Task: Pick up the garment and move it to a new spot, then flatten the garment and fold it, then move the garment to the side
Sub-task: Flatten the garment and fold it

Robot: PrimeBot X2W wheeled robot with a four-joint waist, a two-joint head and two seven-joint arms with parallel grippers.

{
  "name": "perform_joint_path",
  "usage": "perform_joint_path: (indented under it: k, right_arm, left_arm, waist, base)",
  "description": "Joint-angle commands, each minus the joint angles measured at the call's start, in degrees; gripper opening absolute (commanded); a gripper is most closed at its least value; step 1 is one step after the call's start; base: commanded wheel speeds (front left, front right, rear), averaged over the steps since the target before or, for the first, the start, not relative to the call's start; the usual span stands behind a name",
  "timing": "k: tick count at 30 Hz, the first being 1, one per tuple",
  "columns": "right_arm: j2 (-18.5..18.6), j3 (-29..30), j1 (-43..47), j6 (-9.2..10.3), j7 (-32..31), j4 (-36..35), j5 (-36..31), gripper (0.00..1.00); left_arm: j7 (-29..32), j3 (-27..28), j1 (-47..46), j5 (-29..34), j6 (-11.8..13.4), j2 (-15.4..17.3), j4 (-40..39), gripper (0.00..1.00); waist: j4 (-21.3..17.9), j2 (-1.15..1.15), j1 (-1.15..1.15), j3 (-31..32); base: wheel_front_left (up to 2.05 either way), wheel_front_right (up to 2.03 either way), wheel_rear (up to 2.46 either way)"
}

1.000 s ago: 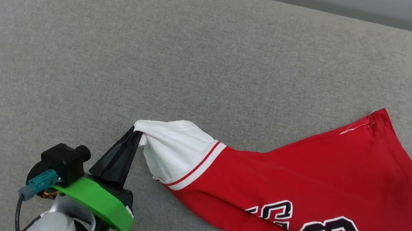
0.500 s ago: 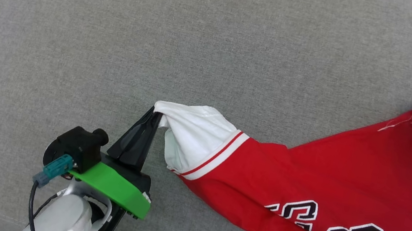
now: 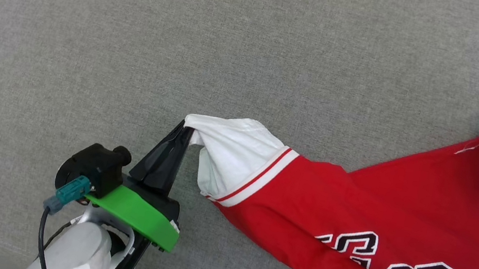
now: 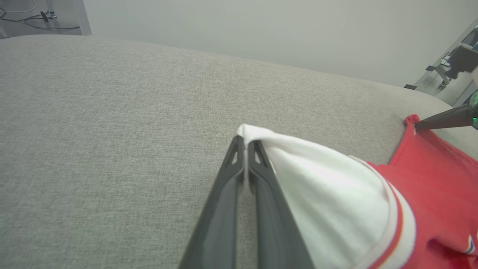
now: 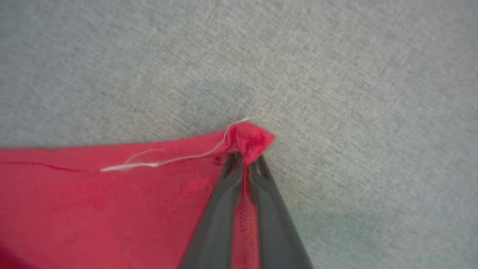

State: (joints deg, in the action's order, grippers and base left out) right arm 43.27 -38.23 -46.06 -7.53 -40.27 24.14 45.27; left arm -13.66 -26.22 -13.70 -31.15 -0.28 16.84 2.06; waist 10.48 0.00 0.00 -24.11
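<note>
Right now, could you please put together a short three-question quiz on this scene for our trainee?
1. True or false: the left gripper is shut on the white sleeve of the garment.
2. What does the right gripper pinch? A: a red corner beside a loose white thread. B: the striped collar. C: nothing at all.
3. Fill in: the garment lies on a ___ fabric surface.

Key: 1 true; 2 A; 3 grey.
</note>
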Motion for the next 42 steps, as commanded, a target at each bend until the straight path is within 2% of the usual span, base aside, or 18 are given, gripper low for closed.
perform_joint_path:
  k: [1,13,14,20,28,42]
  right_arm:
    - [-1.10,-1.71,0.74,0.04,1.24,1.02,1.06,0.00]
    - [0.57,-2.37,-1.51,0.04,18.33,-2.46,3.63,0.00]
    - [1.06,-1.28,-1.69,0.04,22.02,-3.56,3.50,0.00]
    - [1.95,1.49,-2.19,0.04,26.70,-6.50,2.61,0.00]
    - [2.11,7.21,-3.68,0.04,29.10,-11.04,1.96,0.00]
    - [0.42,15.78,-7.79,0.04,26.22,-15.75,-0.54,0.00]
  left_arm:
    - [-0.58,0.23,-0.79,0.01,-0.29,0.15,0.31,0.00]
    - [0.01,2.35,-1.81,-0.34,-0.17,3.19,0.43,0.00]
    - [0.66,3.41,-4.08,-0.13,-0.11,4.48,-0.10,0.00]
    - [3.20,5.06,-10.74,1.12,-0.40,7.59,-2.19,0.00]
    - [7.89,6.17,-23.36,1.90,-2.06,9.93,-4.10,0.00]
    - [11.30,3.99,-45.26,2.49,-5.36,8.02,2.31,0.00]
  waist:
    - [-0.70,0.00,0.00,1.37]
    - [-3.83,0.00,0.00,10.40]
    - [-4.90,0.00,0.00,12.27]
    - [-6.54,0.00,0.00,14.79]
    - [-7.88,0.00,0.00,16.41]
    - [-9.28,0.00,0.00,14.17]
  base:
    - [0.00,0.00,0.00]
    - [0.00,0.00,0.00]
    - [0.00,0.00,0.00]
    - [0.00,0.00,0.00]
    - [0.00,0.00,0.00]
    - [0.00,0.00,0.00]
